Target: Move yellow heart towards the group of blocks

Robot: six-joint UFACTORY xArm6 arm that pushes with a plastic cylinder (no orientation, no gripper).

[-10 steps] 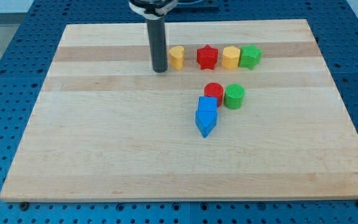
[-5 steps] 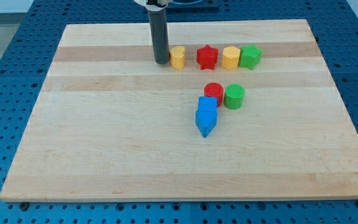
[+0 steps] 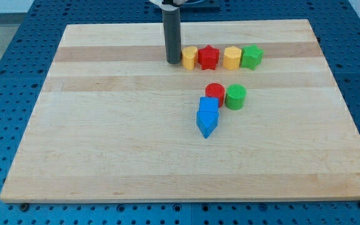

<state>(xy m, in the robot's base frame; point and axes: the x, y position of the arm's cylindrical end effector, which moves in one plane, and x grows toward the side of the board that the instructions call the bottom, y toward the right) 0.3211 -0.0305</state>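
The yellow heart (image 3: 189, 57) lies near the view's top, touching the red star (image 3: 209, 57) on its right. My tip (image 3: 173, 61) stands against the heart's left side. Right of the star, a small gap away, sit a yellow hexagon (image 3: 232, 57) and a green star (image 3: 251, 57), touching each other. Together they form a row.
Lower, near the board's middle, a red cylinder (image 3: 215, 92) and a green cylinder (image 3: 235, 97) sit side by side. Two blue blocks (image 3: 207, 116) lie just below the red cylinder. The wooden board (image 3: 105, 144) rests on a blue perforated table.
My tip has moved right and a little toward the view's top, pushing the yellow heart right until it touches the red star. The other blocks have not moved.
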